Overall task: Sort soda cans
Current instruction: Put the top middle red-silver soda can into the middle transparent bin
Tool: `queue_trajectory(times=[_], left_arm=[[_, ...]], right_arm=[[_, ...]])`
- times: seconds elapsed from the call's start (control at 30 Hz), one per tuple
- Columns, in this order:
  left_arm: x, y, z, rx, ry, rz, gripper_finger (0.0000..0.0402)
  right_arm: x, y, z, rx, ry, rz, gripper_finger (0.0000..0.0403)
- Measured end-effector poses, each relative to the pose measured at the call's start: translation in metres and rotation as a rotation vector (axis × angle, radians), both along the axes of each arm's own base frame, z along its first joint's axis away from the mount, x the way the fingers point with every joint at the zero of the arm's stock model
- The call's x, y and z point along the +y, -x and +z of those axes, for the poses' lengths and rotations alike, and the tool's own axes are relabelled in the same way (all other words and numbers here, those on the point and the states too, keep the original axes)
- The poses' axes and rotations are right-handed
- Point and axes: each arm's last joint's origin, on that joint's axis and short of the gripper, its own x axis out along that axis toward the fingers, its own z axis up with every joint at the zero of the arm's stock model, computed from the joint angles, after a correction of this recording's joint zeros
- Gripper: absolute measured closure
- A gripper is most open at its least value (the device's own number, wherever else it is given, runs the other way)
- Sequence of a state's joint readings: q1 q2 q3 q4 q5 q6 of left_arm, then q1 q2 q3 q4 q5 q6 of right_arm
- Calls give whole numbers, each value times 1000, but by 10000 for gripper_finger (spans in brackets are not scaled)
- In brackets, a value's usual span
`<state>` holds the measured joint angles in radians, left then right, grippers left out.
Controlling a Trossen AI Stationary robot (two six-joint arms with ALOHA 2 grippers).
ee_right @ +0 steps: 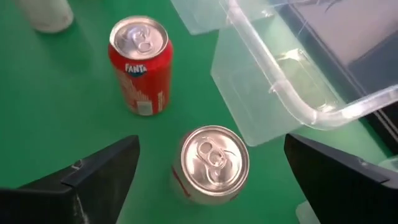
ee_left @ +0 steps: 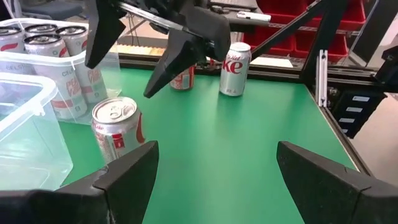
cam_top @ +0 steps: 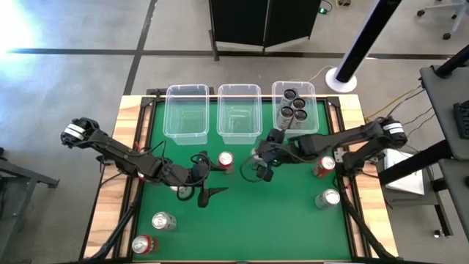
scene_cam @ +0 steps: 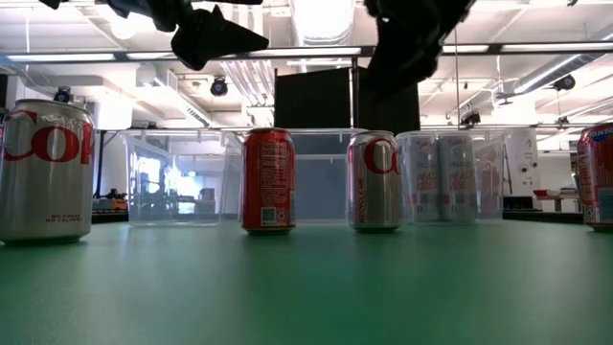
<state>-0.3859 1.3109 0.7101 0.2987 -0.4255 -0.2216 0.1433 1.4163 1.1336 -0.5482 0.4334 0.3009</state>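
A silver soda can with red print stands upright on the green table, right under my right gripper. That gripper is open and hangs above the can, one finger to each side, touching nothing. A red Fanta can stands beside it on the left. My left gripper is open over bare mat at the table's middle left and looks toward the silver can. More cans stand at the right and the near left.
Three clear plastic bins stand in a row along the far edge: the left one and the middle one show no cans, and the right one holds several cans. Open mat lies at the near middle.
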Motion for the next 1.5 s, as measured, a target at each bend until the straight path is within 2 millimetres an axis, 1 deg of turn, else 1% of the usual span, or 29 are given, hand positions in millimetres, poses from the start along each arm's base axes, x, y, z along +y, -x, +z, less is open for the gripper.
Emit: queue_trajectory(times=[0.07,0.17,0.33,0.43,0.6,0.73,0.97,1.03,1.13,1.23,1.3,1.4,1.5], left_arm=[[0,0,0,3,4,3,90],[0,1,0,8,6,5,90],[1,3,-1,26,14,10,90],[1,3,-1,36,10,10,90],[2,5,-1,52,-15,5,90],[2,6,0,50,-17,5,90],[6,15,3,81,-36,18,90],[9,19,2,85,-40,45,90],[14,28,0,86,-44,92,90],[18,37,-4,62,-29,97,90],[19,39,-5,38,-29,98,90],[21,42,-8,32,-51,100,90],[22,44,-12,46,-59,101,90]], right_arm=[[-5,-8,-2,33,-41,26,9],[-17,-17,-11,72,-119,42,7],[-35,-20,-25,156,-162,13,3],[-39,-20,-30,176,-168,4,3],[-38,-24,-38,195,-184,5,7],[-38,-27,-45,211,-192,-2,34],[-38,-29,-46,190,-207,-25,112],[-37,-29,-43,190,-220,-33,114],[-31,-31,-28,179,-254,-12,114],[-26,-38,3,108,-294,38,114],[-25,-42,23,62,-294,63,114],[-33,-48,53,-25,-268,83,114],[-49,-51,81,-115,-238,75,114]])
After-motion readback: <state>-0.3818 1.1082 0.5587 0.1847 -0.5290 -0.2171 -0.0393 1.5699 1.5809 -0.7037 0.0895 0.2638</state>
